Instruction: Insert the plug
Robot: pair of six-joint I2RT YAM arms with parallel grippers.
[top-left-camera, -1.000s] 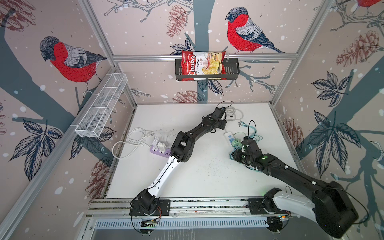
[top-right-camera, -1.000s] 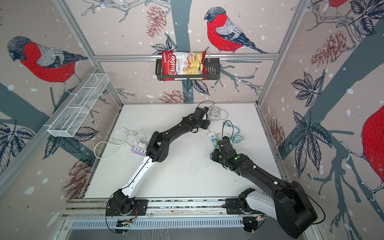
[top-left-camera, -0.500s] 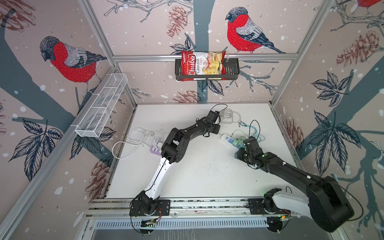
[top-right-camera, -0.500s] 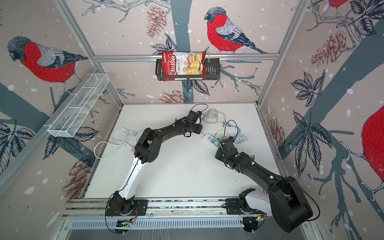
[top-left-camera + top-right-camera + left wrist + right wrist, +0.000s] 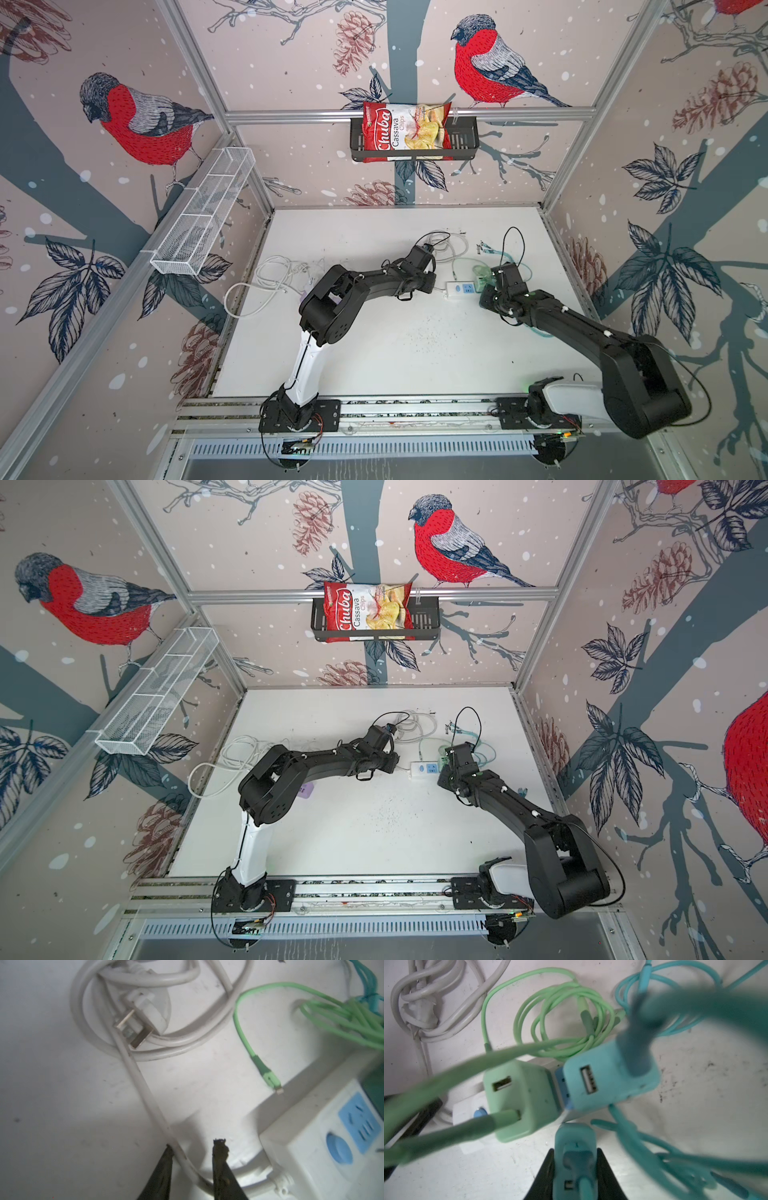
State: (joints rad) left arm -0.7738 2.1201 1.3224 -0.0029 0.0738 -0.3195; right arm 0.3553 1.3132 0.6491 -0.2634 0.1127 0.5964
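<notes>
Your left arm has swung back from the far cable pile. The left pincer [image 5: 195, 1145] now sits at the left end of the power strip [image 5: 462, 288], jaws drawn narrower with the white cord [image 5: 145, 1093] between them. The strip has turned from slanting to crosswise on the bench [image 5: 374, 357]. Your right pincer [image 5: 575, 1150], clamped on the teal plug [image 5: 576, 1136], has edged to the right.

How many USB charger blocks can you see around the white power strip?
3. A green charger sits on the power strip, a blue charger stands next to it, and a teal charger is clamped in the right gripper. More may be hidden.
</notes>
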